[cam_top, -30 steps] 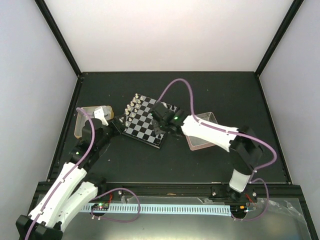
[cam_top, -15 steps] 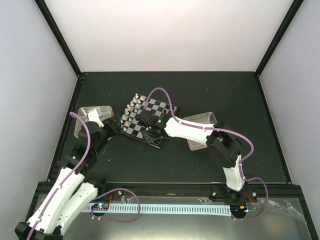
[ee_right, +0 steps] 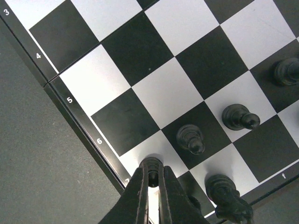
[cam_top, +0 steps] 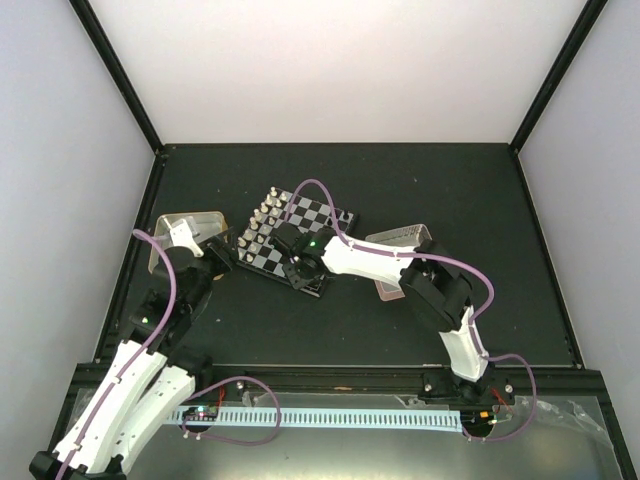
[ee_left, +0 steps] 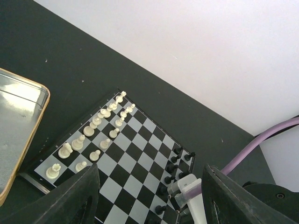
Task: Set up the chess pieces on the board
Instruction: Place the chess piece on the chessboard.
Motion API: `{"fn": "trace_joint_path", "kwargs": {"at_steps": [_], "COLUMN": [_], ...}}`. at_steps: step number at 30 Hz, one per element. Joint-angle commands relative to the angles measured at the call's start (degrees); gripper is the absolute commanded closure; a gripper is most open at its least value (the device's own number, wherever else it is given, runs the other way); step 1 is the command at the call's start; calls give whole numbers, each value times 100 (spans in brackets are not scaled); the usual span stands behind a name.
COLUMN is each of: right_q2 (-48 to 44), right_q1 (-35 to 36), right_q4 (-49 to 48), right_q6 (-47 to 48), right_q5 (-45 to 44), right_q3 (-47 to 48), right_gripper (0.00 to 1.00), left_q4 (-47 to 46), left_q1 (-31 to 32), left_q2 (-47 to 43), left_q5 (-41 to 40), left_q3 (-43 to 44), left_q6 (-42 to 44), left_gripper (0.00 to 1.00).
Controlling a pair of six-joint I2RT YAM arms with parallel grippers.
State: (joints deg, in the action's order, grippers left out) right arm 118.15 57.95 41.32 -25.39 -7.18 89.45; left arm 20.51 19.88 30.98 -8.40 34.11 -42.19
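The board (cam_top: 318, 218) lies left of centre, with white chess pieces (cam_top: 262, 222) in two rows on its left side and several black chess pieces (ee_left: 175, 164) along its right side. My right gripper (ee_right: 153, 181) is shut on a small black pawn (ee_right: 152, 168) at a white edge square of the board (ee_right: 163, 93), beside other black pawns (ee_right: 190, 138). I cannot tell whether the pawn touches the square. From above, the right gripper (cam_top: 300, 270) is at the board's near corner. My left gripper (ee_left: 149, 205) hangs open and holds nothing, above the board's (ee_left: 126, 149) near-left side.
A gold-rimmed tin (cam_top: 165, 250) lies left of the board, under my left wrist. A pinkish-rimmed tin (cam_top: 392, 285) sits to the right, partly covered by the right arm. The purple cable (cam_top: 330, 195) arcs over the board's far side.
The right arm has swung left along the board's near side, carrying the black pawn to the near corner. The left gripper has drawn back slightly toward the tin.
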Motion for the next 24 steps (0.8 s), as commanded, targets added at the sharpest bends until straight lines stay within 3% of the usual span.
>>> {"fn": "trace_joint_path", "kwargs": {"at_steps": [1,4,12,17,24], "right_q2": [129,116,-420,-1017,-2321], "right_q1": [22,23,14,-66,-641], "right_q4": [65,126,-154,-446,-679], "right_q6": [46,45,-26,-234,-1082], "right_q5": [-183,-271,317,382,-652], "right_q3": [114,132,84,-99,-1290], "right_gripper": [96,93,70,69,69], "left_q4": [48,41,-57,-122,-301], "left_q1": [-45,-46,-46,-46,-43], "left_q2": [-23,-7,9,8,106], "left_q5": [-109,-96,0,70,436], "left_q3": [-18,-19,25,59,104], "left_q6": [-37,-37,20,100,385], "left_gripper": [39,38,38,38,37]}}
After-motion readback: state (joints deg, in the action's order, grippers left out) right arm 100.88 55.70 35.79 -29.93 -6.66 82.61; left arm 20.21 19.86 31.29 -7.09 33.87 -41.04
